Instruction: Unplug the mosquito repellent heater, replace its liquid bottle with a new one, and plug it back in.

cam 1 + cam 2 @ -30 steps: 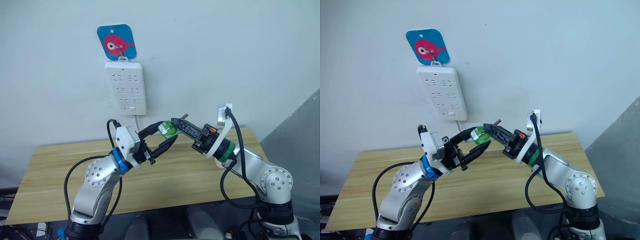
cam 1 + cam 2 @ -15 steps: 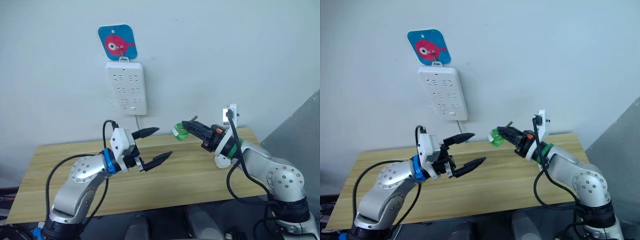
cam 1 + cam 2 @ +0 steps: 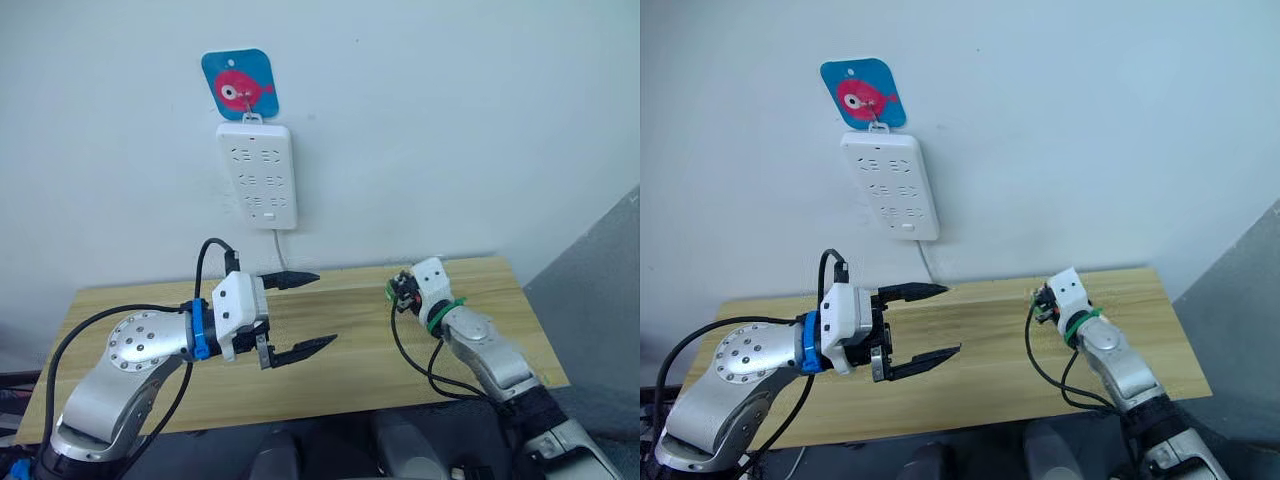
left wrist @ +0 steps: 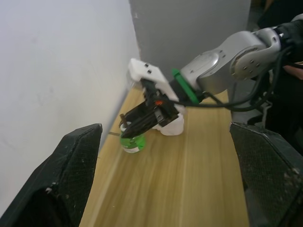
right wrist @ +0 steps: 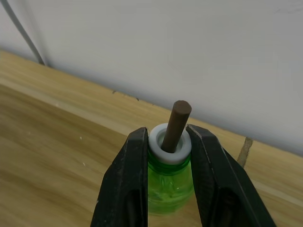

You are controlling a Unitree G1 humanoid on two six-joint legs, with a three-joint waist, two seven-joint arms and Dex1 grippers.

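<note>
A translucent green liquid bottle [image 5: 169, 189] with a white collar and a bare brown wick stands upright at or just above the table's back edge, close to the wall. My right gripper [image 5: 169, 137] is shut on its neck. The left wrist view has the same bottle [image 4: 132, 143] under my right gripper [image 4: 130, 135]. My left gripper [image 3: 325, 309] hovers over the table's middle, open and empty, well left of the bottle. The mosquito repellent heater is on the table behind my right gripper.
A white power strip [image 3: 258, 175] hangs on the wall under a blue fish sign [image 3: 240, 85], its cord dropping behind the wooden table [image 3: 380, 360]. A grey panel [image 3: 600, 270] stands at the right.
My right gripper has carried the green bottle right and down to the table's back edge. My left gripper, earlier around the bottle, has drawn back left and stays open.
</note>
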